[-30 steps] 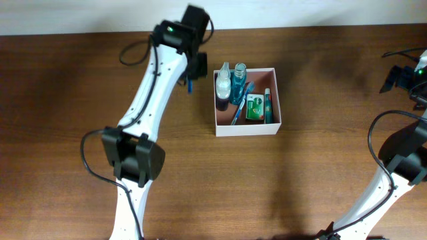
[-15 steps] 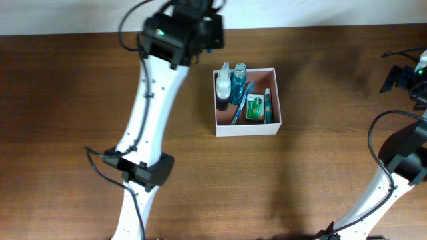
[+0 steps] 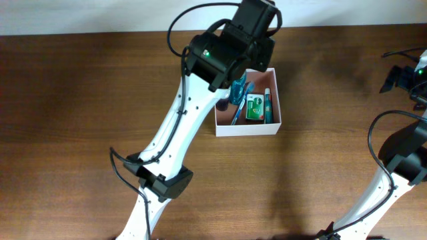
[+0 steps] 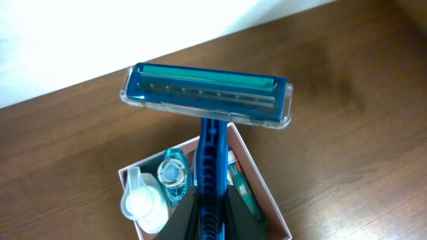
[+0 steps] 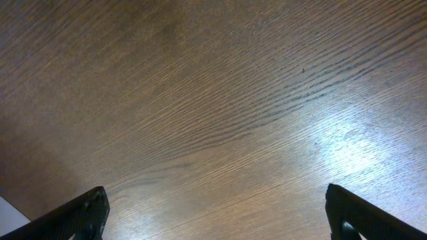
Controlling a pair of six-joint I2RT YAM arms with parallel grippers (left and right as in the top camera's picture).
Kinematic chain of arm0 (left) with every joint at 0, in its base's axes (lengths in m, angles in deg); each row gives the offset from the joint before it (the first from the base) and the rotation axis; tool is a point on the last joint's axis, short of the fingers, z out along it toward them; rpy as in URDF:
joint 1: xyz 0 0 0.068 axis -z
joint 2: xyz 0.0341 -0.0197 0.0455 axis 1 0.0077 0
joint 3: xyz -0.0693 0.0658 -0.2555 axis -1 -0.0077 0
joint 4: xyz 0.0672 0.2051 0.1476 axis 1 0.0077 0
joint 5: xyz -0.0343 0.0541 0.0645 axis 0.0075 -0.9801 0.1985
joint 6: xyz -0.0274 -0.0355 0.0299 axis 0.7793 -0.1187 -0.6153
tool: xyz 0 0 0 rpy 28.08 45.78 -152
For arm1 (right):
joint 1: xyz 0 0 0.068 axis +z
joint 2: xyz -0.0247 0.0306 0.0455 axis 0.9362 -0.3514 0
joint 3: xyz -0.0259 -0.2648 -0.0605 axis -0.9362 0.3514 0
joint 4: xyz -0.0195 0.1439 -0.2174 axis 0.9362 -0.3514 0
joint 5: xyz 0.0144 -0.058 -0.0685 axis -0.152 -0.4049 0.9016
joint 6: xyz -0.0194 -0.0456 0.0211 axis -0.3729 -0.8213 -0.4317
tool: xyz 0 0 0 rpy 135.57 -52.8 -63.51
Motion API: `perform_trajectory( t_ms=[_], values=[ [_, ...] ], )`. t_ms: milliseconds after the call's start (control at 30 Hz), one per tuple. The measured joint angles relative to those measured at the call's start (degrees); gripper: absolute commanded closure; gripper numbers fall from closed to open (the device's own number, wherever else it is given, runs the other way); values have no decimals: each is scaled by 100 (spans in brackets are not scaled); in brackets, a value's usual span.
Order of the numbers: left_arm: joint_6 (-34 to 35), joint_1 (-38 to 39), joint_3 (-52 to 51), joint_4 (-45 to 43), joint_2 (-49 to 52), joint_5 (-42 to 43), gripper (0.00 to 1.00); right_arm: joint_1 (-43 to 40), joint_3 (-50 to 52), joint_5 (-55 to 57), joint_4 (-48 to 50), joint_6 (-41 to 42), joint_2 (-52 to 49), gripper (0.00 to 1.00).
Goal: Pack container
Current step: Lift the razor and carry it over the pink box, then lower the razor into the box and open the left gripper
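While the left gripper [image 4: 211, 217], clamped on a blue plastic razor [image 4: 207, 93], hangs above the square white-walled container [image 3: 248, 129] at upper centre, packing seemingly calls for lowering and release; right gripper [image 5: 217, 213] gapes idle.

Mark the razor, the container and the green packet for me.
razor [image 4: 212, 143], left wrist view, on its blue handle below the head.
container [image 3: 248, 129], overhead view, on its white front wall.
green packet [image 3: 253, 107], overhead view, on its top face.
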Motion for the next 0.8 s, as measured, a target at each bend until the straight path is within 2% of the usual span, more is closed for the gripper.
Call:
perform_trajectory(
  t_ms=[367,700,800],
  values=[
    [-177,192,-4,76,647,149,89,0,0,0,0,2,0,1],
    [-236,308,-11,645,1384,164,89,2,0,2,0,0,0,1],
    [-240,328,-17,688,1504,166,86,0,0,2,0,0,0,1]
  ],
)
